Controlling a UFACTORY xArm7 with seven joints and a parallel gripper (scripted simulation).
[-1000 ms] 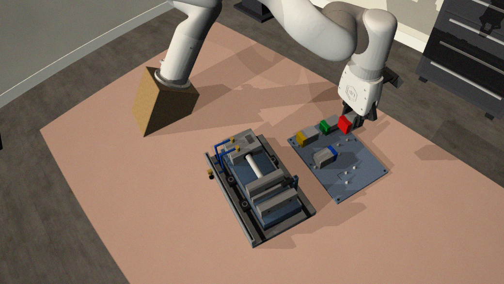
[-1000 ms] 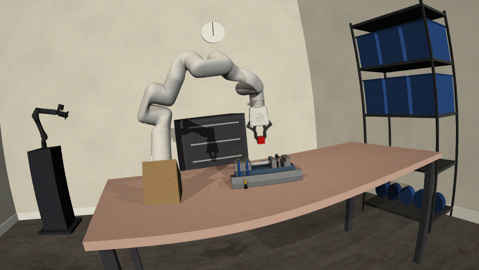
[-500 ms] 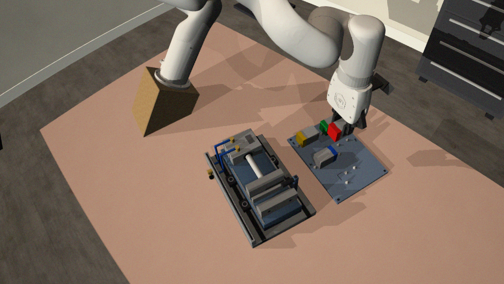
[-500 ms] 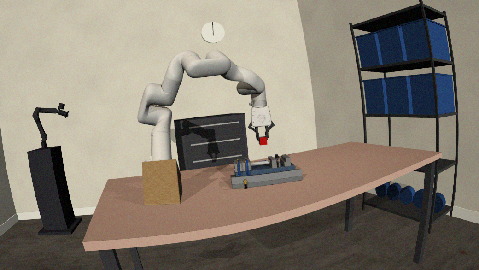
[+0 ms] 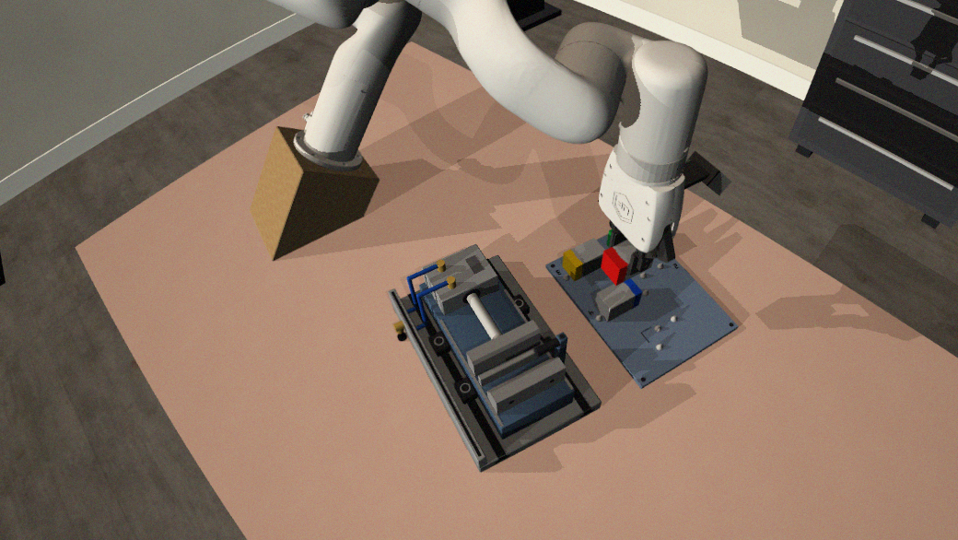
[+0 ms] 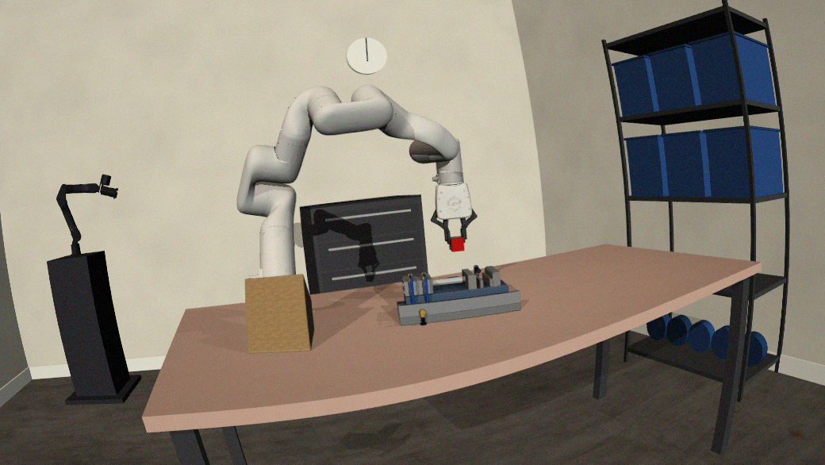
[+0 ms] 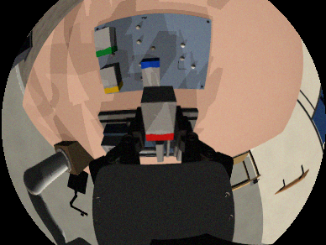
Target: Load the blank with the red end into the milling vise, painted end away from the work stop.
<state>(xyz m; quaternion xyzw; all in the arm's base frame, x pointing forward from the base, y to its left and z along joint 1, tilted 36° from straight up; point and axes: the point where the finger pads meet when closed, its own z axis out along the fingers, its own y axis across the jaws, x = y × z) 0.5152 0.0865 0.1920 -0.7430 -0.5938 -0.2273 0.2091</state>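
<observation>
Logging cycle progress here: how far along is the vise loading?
Done: the red-ended blank is picked, clamped in the hand and carried high above the table. In hand: the transfer toward the vise. Left: seating it between the jaws. The yellow, green and blue blanks lie on the infeed plate.

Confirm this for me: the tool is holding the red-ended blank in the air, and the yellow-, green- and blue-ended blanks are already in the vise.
One part is wrong. The tool does hold the red-ended blank in the air, but the yellow-ended blank, green-ended blank and blue-ended blank lie on the infeed plate, not in the vise. The top view shows it.
</observation>
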